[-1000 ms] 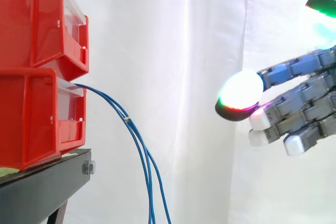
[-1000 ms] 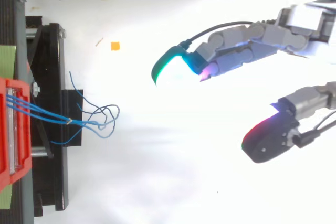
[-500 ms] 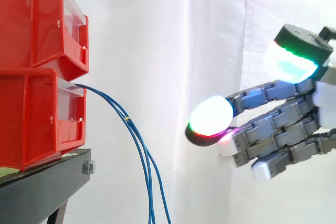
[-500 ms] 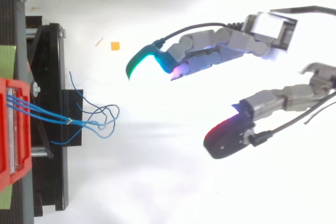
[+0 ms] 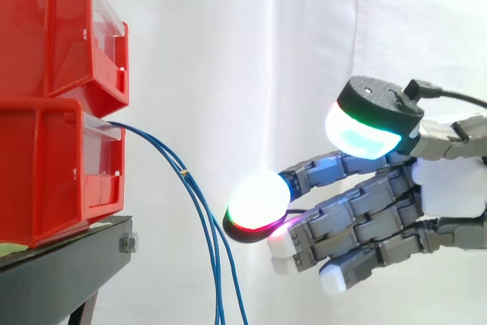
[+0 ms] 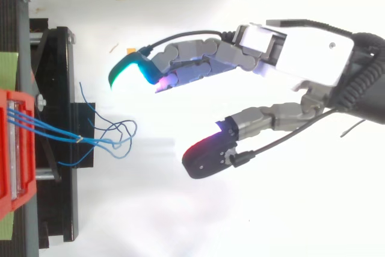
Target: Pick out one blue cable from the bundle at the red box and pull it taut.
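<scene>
Pleated white cloth curtain (image 5: 228, 51) across bg, bright even light. Black metal stand (image 5: 61, 275) at left w/ silver hex bolt (image 5: 128, 243). Plain white floor (image 6: 180, 227) below.

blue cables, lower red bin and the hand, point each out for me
blue cables (image 5: 183, 172): side view, on the strands where they bend downward
lower red bin (image 5: 46, 165): side view, on its side wall
hand (image 6: 313, 55): top view, on its white palm body

bright, even light | white backdrop (image 6: 198, 221) washed out | pads (image 5: 257, 195) on my hand (image 6: 313, 58) bloom | shadows faint
</scene>
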Robot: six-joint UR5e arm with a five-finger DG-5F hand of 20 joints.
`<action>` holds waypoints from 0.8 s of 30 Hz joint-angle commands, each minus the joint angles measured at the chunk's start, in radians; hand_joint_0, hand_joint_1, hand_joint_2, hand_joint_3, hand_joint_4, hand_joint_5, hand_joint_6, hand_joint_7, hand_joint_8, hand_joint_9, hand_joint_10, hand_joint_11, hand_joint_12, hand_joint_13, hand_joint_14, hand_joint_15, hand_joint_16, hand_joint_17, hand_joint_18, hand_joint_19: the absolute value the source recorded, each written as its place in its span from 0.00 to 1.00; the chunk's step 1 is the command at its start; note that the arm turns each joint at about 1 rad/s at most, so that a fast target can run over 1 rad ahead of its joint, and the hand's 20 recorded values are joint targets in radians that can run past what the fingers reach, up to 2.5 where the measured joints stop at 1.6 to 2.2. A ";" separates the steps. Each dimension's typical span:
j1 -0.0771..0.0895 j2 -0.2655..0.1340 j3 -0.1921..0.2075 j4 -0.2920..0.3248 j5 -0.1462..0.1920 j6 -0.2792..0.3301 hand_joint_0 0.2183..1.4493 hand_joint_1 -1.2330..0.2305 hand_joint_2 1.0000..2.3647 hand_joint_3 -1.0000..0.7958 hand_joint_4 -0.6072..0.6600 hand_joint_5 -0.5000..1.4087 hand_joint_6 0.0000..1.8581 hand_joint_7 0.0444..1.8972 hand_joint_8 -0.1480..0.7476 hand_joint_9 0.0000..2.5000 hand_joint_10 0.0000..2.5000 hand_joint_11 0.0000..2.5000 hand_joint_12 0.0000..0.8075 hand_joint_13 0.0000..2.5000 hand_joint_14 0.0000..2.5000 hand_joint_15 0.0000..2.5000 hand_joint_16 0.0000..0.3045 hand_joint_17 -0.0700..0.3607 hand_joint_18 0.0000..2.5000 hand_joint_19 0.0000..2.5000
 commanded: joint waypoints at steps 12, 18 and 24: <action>0.004 -0.084 0.054 0.049 0.005 0.031 0.29 0.44 0.00 0.29 0.67 0.15 0.27 0.31 0.48 0.24 0.00 0.04 0.44 0.17 0.00 0.06 0.17 0.43 0.19 0.20; 0.009 -0.084 0.054 0.072 0.003 0.019 0.29 0.44 0.00 0.29 0.67 0.15 0.27 0.31 0.48 0.24 0.00 0.04 0.44 0.17 0.00 0.06 0.17 0.43 0.19 0.20; 0.002 -0.128 0.059 0.118 -0.001 0.038 0.29 0.44 0.00 0.29 0.67 0.15 0.27 0.31 0.48 0.25 0.00 0.04 0.44 0.18 0.00 0.06 0.17 0.43 0.18 0.20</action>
